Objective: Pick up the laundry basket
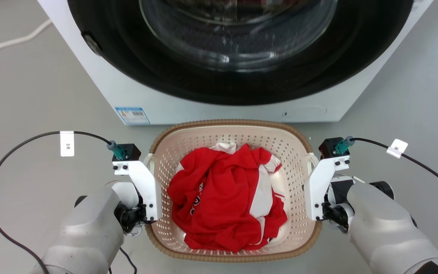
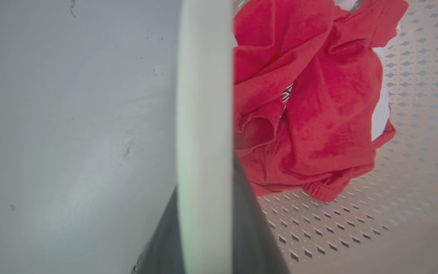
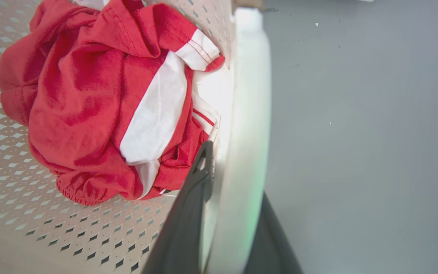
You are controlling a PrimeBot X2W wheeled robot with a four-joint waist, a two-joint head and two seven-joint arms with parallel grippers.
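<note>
The laundry basket [image 1: 203, 139] is cream perforated plastic with a brown woven-look rim, and it stands just in front of the washing machine. A crumpled red and white garment [image 1: 226, 198] lies inside it. My left gripper [image 2: 205, 175] has one dark finger on each side of the white left handle [image 2: 203, 95], shut on it. My right gripper [image 3: 235, 169] clamps the white right handle [image 3: 247, 95] the same way. From the head view both grippers' fingers are hidden under the white wrist brackets [image 1: 143, 182] at the basket's two sides.
The white washing machine [image 1: 219, 108] with its dark round door stands right behind the basket. Grey floor [image 1: 32, 95] lies on both sides. Black cables [image 1: 21, 144] loop out from each wrist, and a white cord [image 1: 13, 40] lies at the far left.
</note>
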